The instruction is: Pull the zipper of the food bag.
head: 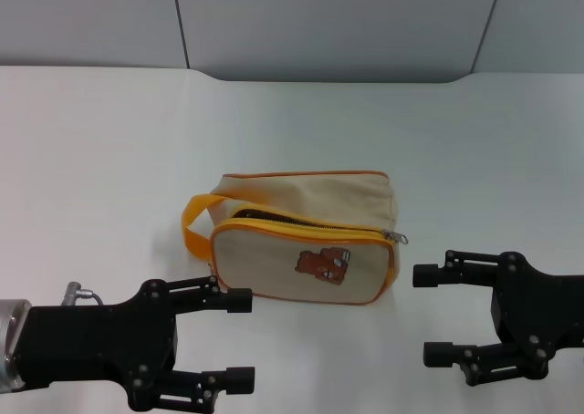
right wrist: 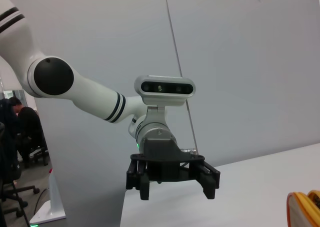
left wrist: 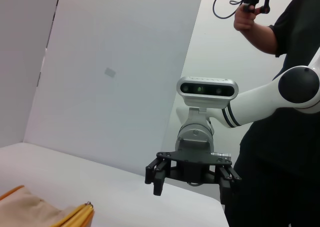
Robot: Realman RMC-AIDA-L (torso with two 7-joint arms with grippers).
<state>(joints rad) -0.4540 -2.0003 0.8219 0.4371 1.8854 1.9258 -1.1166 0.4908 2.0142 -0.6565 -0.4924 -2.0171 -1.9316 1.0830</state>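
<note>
Food bag [head: 306, 241] w/ zipper [head: 310, 223] part-open sits btwn left gripper [head: 239, 337] & right gripper [head: 429, 314], fingers spread.

One food bag [head: 306, 241] sits on the single white tabletop [head: 109, 140], between the two pincers and just beyond their fingertips. It carries one orange loop handle [head: 194, 221] on the end nearer the left pincer [head: 239, 337], one zipper [head: 315, 225] whose one silver pull tab [head: 396, 237] lies on the end nearer the right pincer [head: 426, 314], and one brown bear picture [head: 323, 264]. Each pincer has two fingers, spread apart. One person [left wrist: 280, 137] stands behind the right pincer.
</note>
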